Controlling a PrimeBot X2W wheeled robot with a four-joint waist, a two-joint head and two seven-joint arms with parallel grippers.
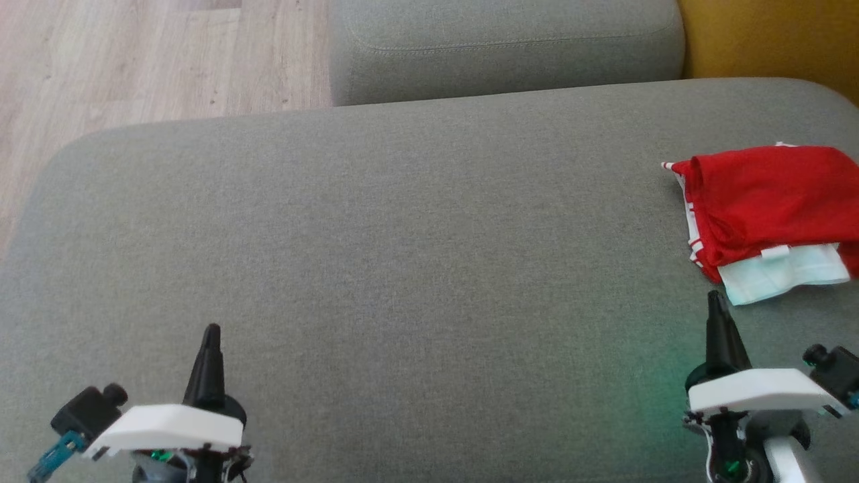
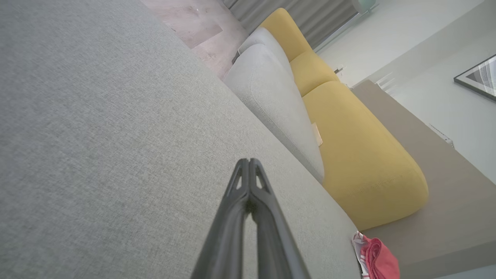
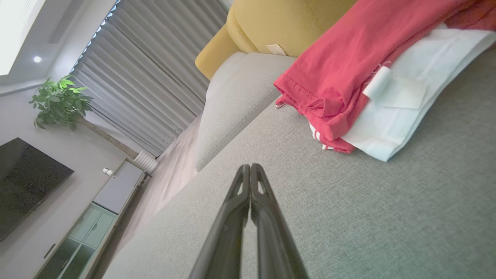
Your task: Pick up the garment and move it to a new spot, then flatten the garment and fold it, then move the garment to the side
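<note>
Garment (image 1: pixel 765 201) lying at the right edge, both pincers idling empty

It is lying loosely folded on the grey sofa seat (image 1: pixel 402 235). The left pincer (image 1: pixel 211 335) and right pincer (image 1: pixel 715 298) are sitting pressed together, pinching nothing, so the task is looking finished, though possibly unstarted.

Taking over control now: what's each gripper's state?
Left gripper: shut, holding nothing.
Right gripper: shut, holding nothing, not touching the red garment.
</note>
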